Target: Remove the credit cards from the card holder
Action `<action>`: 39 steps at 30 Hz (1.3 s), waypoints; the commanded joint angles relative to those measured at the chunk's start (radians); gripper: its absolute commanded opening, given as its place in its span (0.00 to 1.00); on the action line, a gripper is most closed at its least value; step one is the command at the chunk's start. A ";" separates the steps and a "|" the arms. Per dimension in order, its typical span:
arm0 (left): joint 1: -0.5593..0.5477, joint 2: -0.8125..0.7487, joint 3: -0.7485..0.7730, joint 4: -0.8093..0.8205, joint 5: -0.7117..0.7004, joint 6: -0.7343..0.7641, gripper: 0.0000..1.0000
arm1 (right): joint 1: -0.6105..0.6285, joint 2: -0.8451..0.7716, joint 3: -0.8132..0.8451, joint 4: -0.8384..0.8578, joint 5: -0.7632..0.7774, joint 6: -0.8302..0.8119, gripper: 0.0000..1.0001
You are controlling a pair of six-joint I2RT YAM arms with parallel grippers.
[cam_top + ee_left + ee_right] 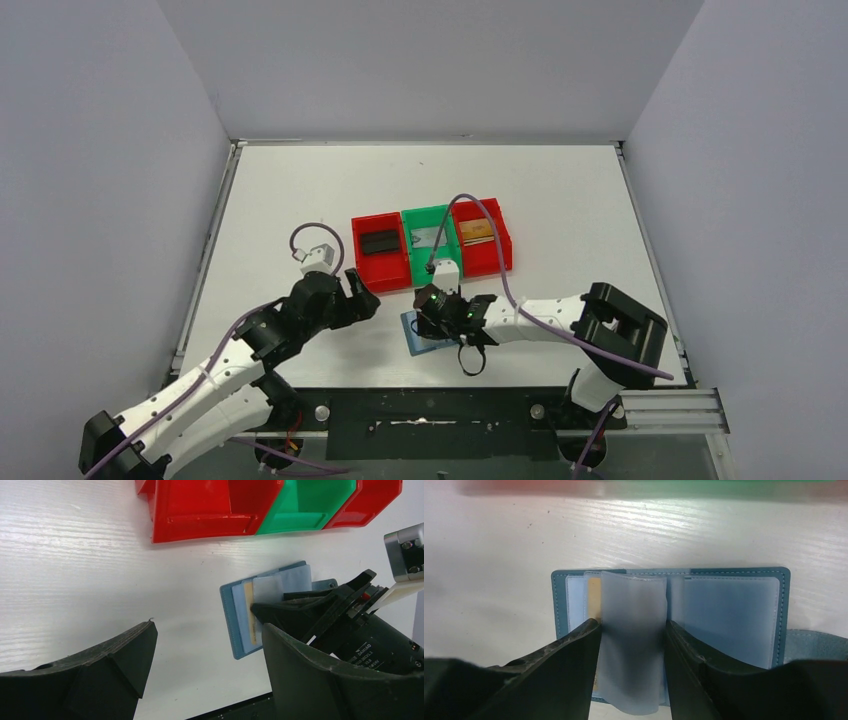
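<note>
- Seen lying open on the table [560,200], just in front of the green bin [427,262]: holder [734,620], pockets up.
- Set either side of one clear sleeve [634,595] standing up from the holder, touching its edges: right gripper [633,625]. Cannot tell whether clamped tight or merely resting against it.
- Hanging spread wide and empty, to the left front of the bins: left gripper [207,627].
- Could pull the sleeve instead of a card, with only plastic between the jaws. Could then lift or drag the whole holder, with nothing pinning it down.
- Could crease or tear the thin sleeve if squeezed hard across its width.
- Could miss the gold card [595,600], tucked in a pocket just beside the sleeve and outside the grasp.
- Counted:
  - one holder
  - three bins: left red bin [392,278], green bin, right red bin [500,252]
  - cards seen in the bins: black card [380,242], grey card [429,237], brown card [476,231] with a paler one in front of it
  - one gold card edge showing in the holder, any others hidden
  - two grippers
</note>
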 commanded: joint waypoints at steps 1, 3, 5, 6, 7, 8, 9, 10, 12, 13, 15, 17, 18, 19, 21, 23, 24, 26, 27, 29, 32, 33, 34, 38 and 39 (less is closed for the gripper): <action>0.004 0.026 0.014 0.082 0.042 0.017 0.77 | -0.041 -0.061 -0.079 0.139 -0.115 0.015 0.47; 0.004 0.043 0.018 0.093 0.056 0.021 0.77 | -0.075 -0.085 -0.120 0.196 -0.170 0.031 0.42; 0.004 0.058 0.020 0.113 0.072 0.027 0.77 | -0.110 -0.104 -0.170 0.251 -0.221 0.051 0.39; 0.003 0.065 0.020 0.126 0.083 0.031 0.77 | -0.131 -0.115 -0.191 0.279 -0.245 0.059 0.34; 0.003 0.074 0.021 0.141 0.099 0.038 0.77 | -0.142 -0.123 -0.210 0.308 -0.263 0.066 0.30; 0.002 0.086 0.021 0.158 0.116 0.043 0.76 | -0.155 -0.129 -0.228 0.333 -0.281 0.078 0.29; 0.002 0.097 0.021 0.176 0.135 0.049 0.76 | -0.169 -0.135 -0.246 0.357 -0.296 0.091 0.27; 0.002 0.113 0.021 0.195 0.154 0.055 0.75 | -0.180 -0.138 -0.263 0.384 -0.313 0.102 0.23; 0.000 0.147 0.027 0.248 0.205 0.065 0.73 | -0.203 -0.138 -0.288 0.421 -0.335 0.131 0.20; -0.002 0.168 0.031 0.271 0.228 0.067 0.72 | -0.212 -0.136 -0.300 0.439 -0.347 0.143 0.20; -0.008 0.214 0.042 0.327 0.269 0.069 0.71 | -0.230 -0.137 -0.332 0.502 -0.377 0.165 0.20; -0.024 0.258 0.049 0.394 0.297 0.065 0.70 | -0.247 -0.136 -0.365 0.558 -0.402 0.193 0.21; -0.032 0.279 0.050 0.428 0.304 0.058 0.71 | -0.256 -0.135 -0.378 0.581 -0.410 0.206 0.21; -0.042 0.303 0.052 0.459 0.310 0.048 0.70 | -0.265 -0.132 -0.391 0.600 -0.417 0.218 0.21; -0.066 0.354 0.059 0.512 0.316 0.035 0.70 | -0.281 -0.131 -0.419 0.654 -0.433 0.240 0.21; -0.087 0.408 0.057 0.573 0.314 0.014 0.70 | -0.297 -0.132 -0.448 0.695 -0.439 0.261 0.22; -0.094 0.437 0.055 0.602 0.316 0.006 0.70 | -0.304 -0.134 -0.463 0.714 -0.440 0.271 0.23; -0.108 0.495 0.055 0.653 0.316 -0.011 0.70 | -0.317 -0.134 -0.494 0.754 -0.445 0.291 0.24; -0.114 0.522 0.053 0.682 0.318 -0.020 0.70 | -0.320 -0.132 -0.503 0.772 -0.448 0.300 0.24; -0.130 0.577 0.055 0.733 0.321 -0.033 0.70 | -0.330 -0.126 -0.525 0.803 -0.455 0.319 0.25; -0.150 0.632 0.068 0.762 0.312 -0.040 0.70 | -0.344 -0.112 -0.551 0.860 -0.471 0.344 0.26; -0.154 0.650 0.071 0.762 0.309 -0.041 0.70 | -0.347 -0.105 -0.557 0.876 -0.476 0.348 0.26; -0.155 0.666 0.074 0.755 0.303 -0.044 0.70 | -0.350 -0.099 -0.561 0.883 -0.480 0.352 0.27; -0.166 0.705 0.078 0.702 0.244 -0.064 0.70 | -0.357 -0.077 -0.568 0.896 -0.488 0.358 0.28; -0.168 0.711 0.074 0.701 0.240 -0.068 0.70 | -0.357 -0.074 -0.569 0.897 -0.488 0.359 0.28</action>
